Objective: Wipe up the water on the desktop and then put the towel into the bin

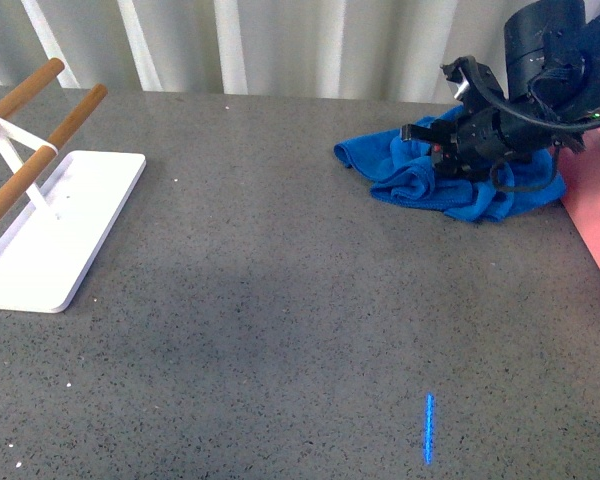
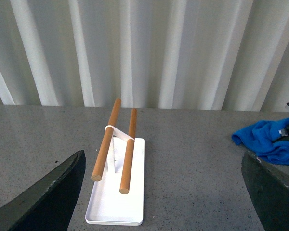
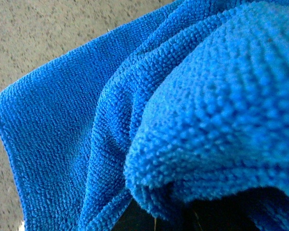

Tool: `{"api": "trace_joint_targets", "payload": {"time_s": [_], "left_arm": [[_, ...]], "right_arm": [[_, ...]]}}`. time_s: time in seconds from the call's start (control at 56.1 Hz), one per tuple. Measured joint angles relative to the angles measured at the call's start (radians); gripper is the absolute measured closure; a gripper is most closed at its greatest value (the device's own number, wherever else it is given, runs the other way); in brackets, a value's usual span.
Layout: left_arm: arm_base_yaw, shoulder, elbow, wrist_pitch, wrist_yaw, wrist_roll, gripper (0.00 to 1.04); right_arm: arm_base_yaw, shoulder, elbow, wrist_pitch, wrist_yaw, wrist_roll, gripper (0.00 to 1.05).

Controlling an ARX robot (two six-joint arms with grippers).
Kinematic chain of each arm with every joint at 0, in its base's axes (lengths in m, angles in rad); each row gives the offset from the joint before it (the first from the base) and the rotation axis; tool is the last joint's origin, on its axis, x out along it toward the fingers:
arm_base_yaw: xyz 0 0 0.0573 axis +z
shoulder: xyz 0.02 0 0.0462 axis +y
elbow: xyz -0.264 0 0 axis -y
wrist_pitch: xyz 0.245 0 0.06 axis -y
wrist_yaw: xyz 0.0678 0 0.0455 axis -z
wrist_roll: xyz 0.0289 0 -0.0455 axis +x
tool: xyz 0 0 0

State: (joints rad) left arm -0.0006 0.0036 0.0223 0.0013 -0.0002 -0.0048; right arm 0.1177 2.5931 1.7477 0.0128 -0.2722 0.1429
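I'm aiming for the bunched folds of the soft, light towel (image 1: 401,172), unable to tell if my right fingers (image 1: 423,133) are closed.

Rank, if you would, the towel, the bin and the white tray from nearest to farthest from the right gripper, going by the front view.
1. The towel: right at the right gripper, which is down on it.
2. The bin: just past the towel, at the right edge of the desktop.
3. The white tray: far across, on the left side.
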Motion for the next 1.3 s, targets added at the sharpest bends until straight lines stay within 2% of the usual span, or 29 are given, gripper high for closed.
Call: {"api": "trace_joint_targets", "payload": {"time_s": [0.267,0.41,0.571,0.767,0.856,1.052,1.302], "left_arm": [[0.000,0.000,0.000,0.000,0.000,0.000,0.07],[0.000,0.000,0.000,0.000,0.000,0.000,0.07],[0.000,0.000,0.000,0.000,0.000,0.000,0.07],[0.000,0.000,0.000,0.000,0.000,0.000,0.07],[0.000,0.000,0.000,0.000,0.000,0.000,0.07],[0.000,0.000,0.000,-0.001,0.000,0.000,0.07],[0.000,0.000,0.000,-0.001,0.000,0.000,0.07]], "right_arm": [[0.076,0.138,0.299,-0.139,-0.049,-0.003,1.01],[0.177,0.153,0.314,-0.130,-0.116,0.030,1.01],[0.243,0.073,0.150,-0.064,-0.169,0.066,1.01],[0.257,-0.118,-0.225,0.085,-0.206,0.109,1.01],[0.226,-0.216,-0.402,0.131,-0.212,0.117,1.01],[0.152,-0.376,-0.663,0.164,-0.263,0.142,1.01],[0.064,-0.579,-0.853,0.151,-0.290,0.096,1.01]]}}
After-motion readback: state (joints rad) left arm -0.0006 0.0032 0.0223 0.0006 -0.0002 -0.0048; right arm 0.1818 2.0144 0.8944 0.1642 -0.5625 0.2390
